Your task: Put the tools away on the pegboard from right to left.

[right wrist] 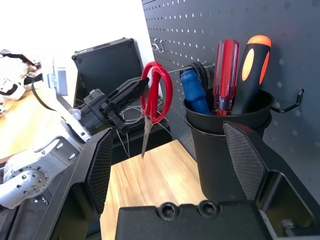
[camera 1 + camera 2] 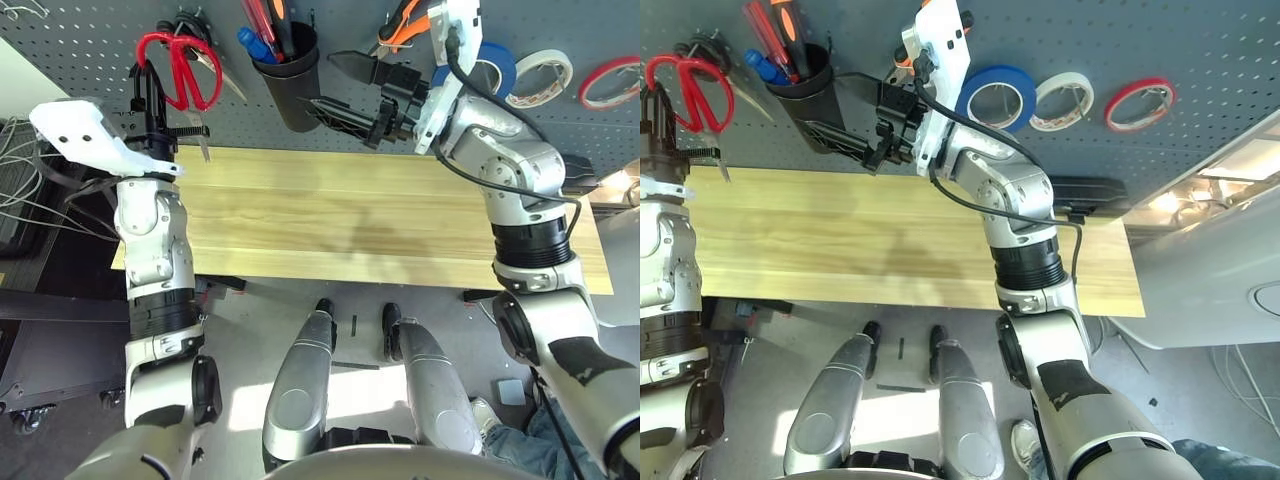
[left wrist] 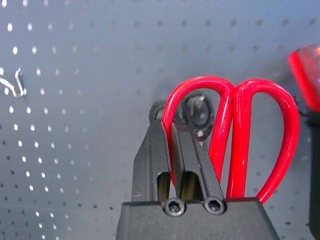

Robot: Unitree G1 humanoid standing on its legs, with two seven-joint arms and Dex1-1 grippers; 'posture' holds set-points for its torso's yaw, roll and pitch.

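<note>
The left gripper (image 2: 152, 95), its fingers clenched on one loop of the red-handled scissors (image 2: 181, 68), should slide that loop onto the metal hook (image 3: 196, 107) on the dark grey pegboard (image 2: 90, 40) before letting go, while the right gripper (image 2: 345, 90) waits with fingers released beside the black cup (image 2: 290, 85).

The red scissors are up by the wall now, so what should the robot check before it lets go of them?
1. Left gripper shut on the red-handled scissors: ok, its fingers pinch one handle loop.
2. Scissors up against the pegboard: ok.
3. Handle loop over a hook: cannot tell; another tool's black handles show through the loop, but whether the loop is caught is unclear.
4. Blades hanging free above the table: ok.
5. Right gripper out of the way: ok, open beside the black cup, apart from the scissors.
6. Blue tape roll already on the pegboard: ok.
</note>
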